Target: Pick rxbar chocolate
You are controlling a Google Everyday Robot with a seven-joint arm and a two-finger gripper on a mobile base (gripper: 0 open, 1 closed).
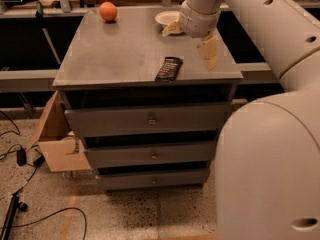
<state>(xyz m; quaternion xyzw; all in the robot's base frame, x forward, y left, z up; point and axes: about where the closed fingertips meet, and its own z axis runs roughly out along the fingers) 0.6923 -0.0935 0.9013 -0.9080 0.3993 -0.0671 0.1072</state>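
The rxbar chocolate [169,68] is a flat dark bar with pale print. It lies near the front edge of the grey cabinet top [125,49], right of the middle. My gripper [188,49] hangs above the right part of the top, just behind and to the right of the bar and apart from it. Its two pale fingers [209,51] are spread open and hold nothing. The arm's large white links fill the right side of the view.
An orange [108,11] sits at the back left of the top and a white bowl [167,17] at the back, partly behind the gripper. The cabinet has three drawers [150,120]. A cardboard box [55,134] and cables [20,156] lie on the floor at the left.
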